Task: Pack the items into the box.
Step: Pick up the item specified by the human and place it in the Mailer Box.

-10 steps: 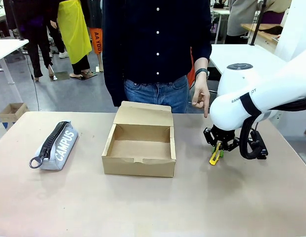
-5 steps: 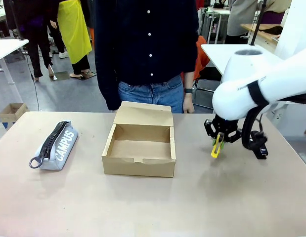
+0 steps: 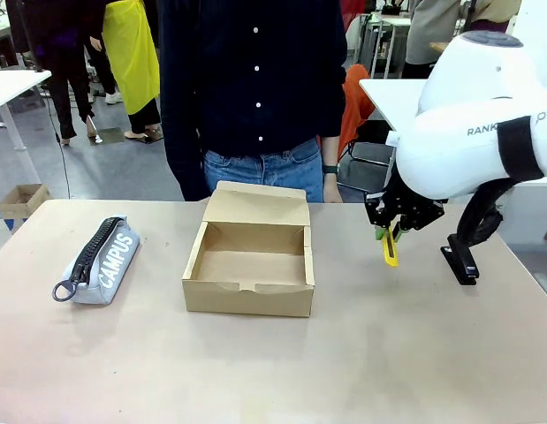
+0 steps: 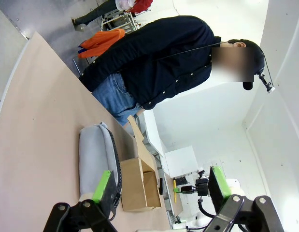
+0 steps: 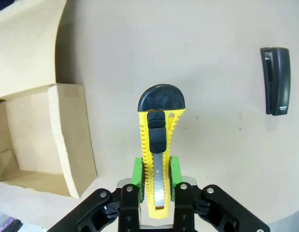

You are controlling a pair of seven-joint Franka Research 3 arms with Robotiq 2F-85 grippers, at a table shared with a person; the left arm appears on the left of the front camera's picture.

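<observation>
The right gripper [image 3: 388,235] is clamped on the utility knife [image 5: 158,130] and holds it clear of the table. The box [image 3: 246,296] stands open and empty, off to the gripper's side and not yet beneath it. The pouch [image 3: 103,252] lies on the table beyond the box. The left gripper [image 4: 160,186] is spread wide and holds nothing. No item is packed, so all three placements remain.

I count one cardboard box [image 3: 246,299], one grey pouch [image 3: 103,259], one yellow utility knife [image 3: 391,248] and one black stapler [image 5: 275,81].
</observation>
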